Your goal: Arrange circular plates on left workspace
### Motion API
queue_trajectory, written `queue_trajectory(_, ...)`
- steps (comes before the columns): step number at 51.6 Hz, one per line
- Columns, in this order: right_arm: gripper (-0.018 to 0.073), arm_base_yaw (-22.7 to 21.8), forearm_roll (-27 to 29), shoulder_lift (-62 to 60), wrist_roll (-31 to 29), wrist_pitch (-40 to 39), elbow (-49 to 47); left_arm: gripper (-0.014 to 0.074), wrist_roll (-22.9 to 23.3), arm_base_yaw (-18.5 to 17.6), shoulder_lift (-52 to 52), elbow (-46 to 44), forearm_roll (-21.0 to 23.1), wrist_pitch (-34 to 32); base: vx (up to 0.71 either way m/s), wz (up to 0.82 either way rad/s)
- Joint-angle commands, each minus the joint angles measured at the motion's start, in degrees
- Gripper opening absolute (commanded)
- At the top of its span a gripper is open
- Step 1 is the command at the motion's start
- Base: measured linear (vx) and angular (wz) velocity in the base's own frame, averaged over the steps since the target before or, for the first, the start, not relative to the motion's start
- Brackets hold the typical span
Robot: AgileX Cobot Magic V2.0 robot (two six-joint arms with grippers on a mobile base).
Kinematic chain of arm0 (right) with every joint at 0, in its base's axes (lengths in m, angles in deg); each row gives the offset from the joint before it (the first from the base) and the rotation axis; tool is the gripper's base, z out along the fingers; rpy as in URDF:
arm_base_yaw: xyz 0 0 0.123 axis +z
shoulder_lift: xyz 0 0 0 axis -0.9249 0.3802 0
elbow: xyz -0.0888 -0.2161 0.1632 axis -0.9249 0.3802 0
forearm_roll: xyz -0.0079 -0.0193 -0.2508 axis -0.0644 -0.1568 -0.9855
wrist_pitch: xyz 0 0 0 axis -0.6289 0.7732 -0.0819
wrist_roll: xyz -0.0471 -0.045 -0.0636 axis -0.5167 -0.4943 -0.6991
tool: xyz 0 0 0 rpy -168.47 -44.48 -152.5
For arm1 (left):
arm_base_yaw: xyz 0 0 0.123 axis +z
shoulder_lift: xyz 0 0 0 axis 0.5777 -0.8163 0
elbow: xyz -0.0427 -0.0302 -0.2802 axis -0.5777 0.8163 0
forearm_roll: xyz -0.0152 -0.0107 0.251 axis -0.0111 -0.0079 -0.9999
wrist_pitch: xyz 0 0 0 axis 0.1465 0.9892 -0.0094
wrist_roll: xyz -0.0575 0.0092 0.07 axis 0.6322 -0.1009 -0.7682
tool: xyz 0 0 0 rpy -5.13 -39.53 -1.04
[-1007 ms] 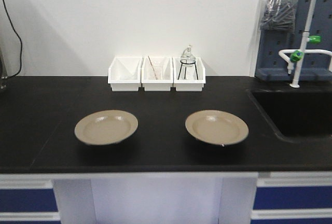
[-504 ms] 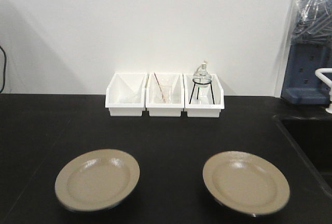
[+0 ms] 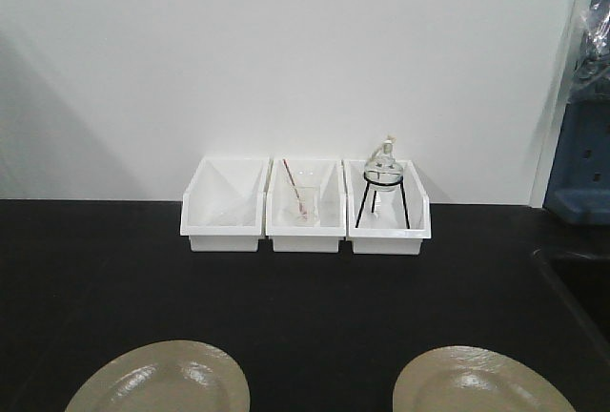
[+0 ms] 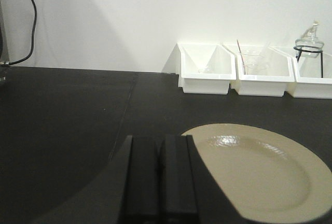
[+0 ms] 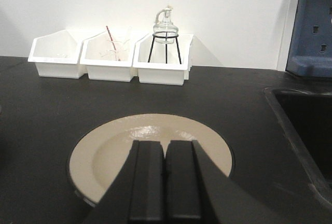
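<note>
At seven and five o'clock, glossy tan round plates (image 3: 157, 379) (image 3: 481, 381) are lying on the matte black countertop (image 3: 305, 298); left gripper (image 4: 161, 182) and right gripper (image 5: 165, 182) are pressing fingers together.

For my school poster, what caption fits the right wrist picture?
Shut black right tool poised over a glossy round tan plate on the matte black countertop, white plastic bins behind.

No readable text — labels, if any, unresolved.

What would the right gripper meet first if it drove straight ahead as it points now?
Probably the plate ahead of the shut right gripper; depth is unclear, and it may pass above toward the rightmost white bin.
</note>
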State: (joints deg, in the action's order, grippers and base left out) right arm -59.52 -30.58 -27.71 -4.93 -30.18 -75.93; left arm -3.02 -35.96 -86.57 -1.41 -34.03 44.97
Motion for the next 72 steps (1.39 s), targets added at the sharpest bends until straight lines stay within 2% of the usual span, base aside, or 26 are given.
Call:
queue_trajectory(1, -0.0005, -0.18, -0.7, -0.68, -0.43, -4.71, 1.25, 0.0, 0.49, -0.32, 0.31, 1.08, -0.08, -4.6, 0.18, 0.0)
queue_trajectory(39, -0.0005, -0.18, -0.7, -0.68, -0.43, -5.23, 1.25, 0.0, -0.03, -0.32, 0.31, 1.08, -0.15, -4.91, 0.05, -0.02)
queue_trajectory(43, -0.0005, -0.18, -0.7, -0.68, -0.43, -8.3, 1.0, 0.0, -0.03, -0.32, 0.31, 1.08, -0.15, -5.12, 0.0, 0.0)
queue_trajectory(48, -0.0005, -0.18, -0.24, -0.68, 0.0, -16.63, 0.89, 0.0, 0.17, -0.32, 0.31, 0.4, -0.02, -10.56, 0.0, 0.0)
queue_trajectory(52, -0.0005, -0.11, 3.56, -0.68, 3.43, -21.37, -0.65, 0.0, 3.46, -0.38, 0.31, -0.19, 1.77, -12.9, 0.0, 0.0)
queue_trajectory(55, -0.0005, -0.11, 6.9, -0.6, 6.25, -18.91, -3.59, 0.0, 6.95, -0.38, 0.31, -2.13, 3.12, -9.69, 0.0, 0.0)
queue_trajectory(60, -0.0005, -0.11, 10.25, 1.43, 6.99, -11.69, -10.42, 0.0, 10.0, -0.38, -0.59, -8.49, 3.19, 0.85, 0.0, 0.0)
queue_trajectory(67, -0.0005, -0.11, 10.26, 9.81, 6.17, -0.88, -22.98, 0.0, 6.52, -0.38, -6.08, -20.19, 2.86, 9.98, 0.0, 0.0)
queue_trajectory(72, -0.0005, -0.11, 10.81, 21.41, 5.89, 8.72, -33.88, 0.0, 4.4, -0.38, -14.84, -29.87, 3.55, 14.77, 0.0, 0.0)
